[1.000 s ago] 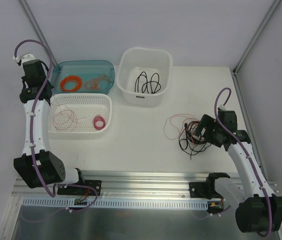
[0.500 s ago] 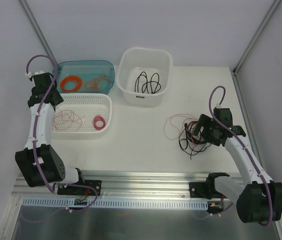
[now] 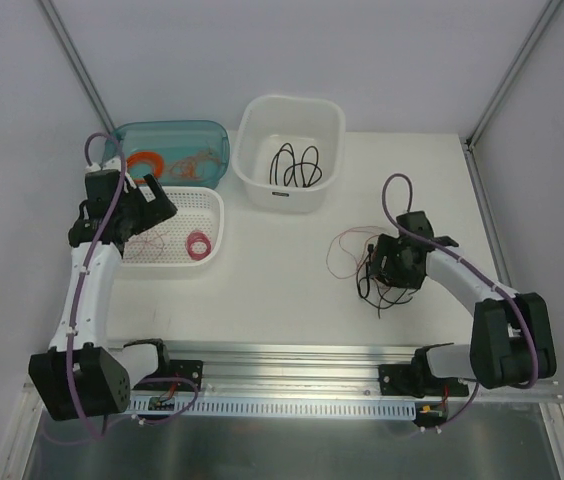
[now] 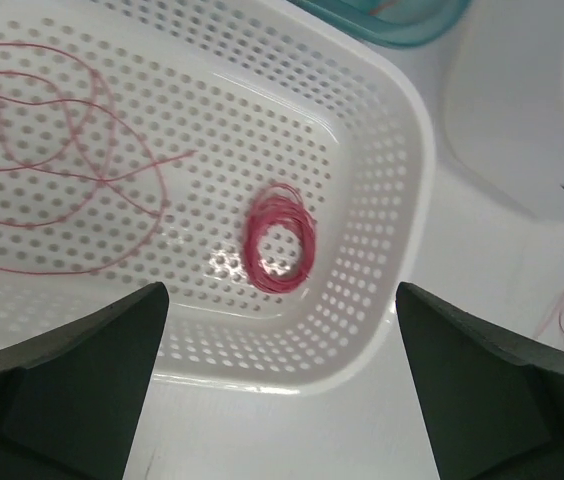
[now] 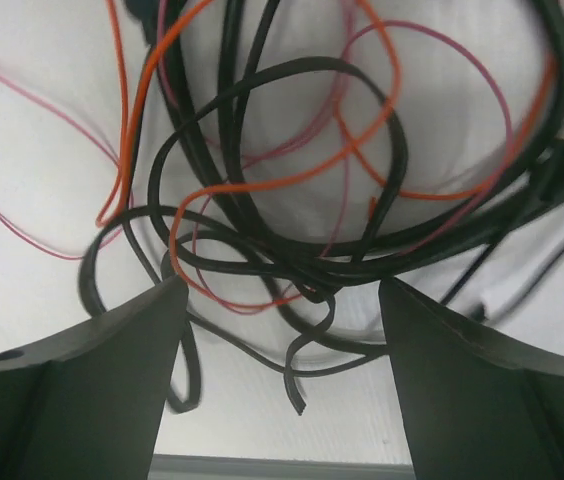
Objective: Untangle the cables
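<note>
The cables point(image 3: 376, 277) lie well right of the basket point(image 3: 219, 222).

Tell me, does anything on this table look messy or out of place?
Yes: the cables lie in a knotted heap of black, red and orange strands, loose on the right side of the table. Everything else sits sorted in the tub, basket and tray. Nothing looks broken or spilled.

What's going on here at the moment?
The right gripper hovers open over the cables, a black, orange and pink tangle on the table. Its jaws straddle the nearest loops but grip nothing. The left gripper is open and empty above the basket, which holds a pink ring and a loose pink wire.
</note>
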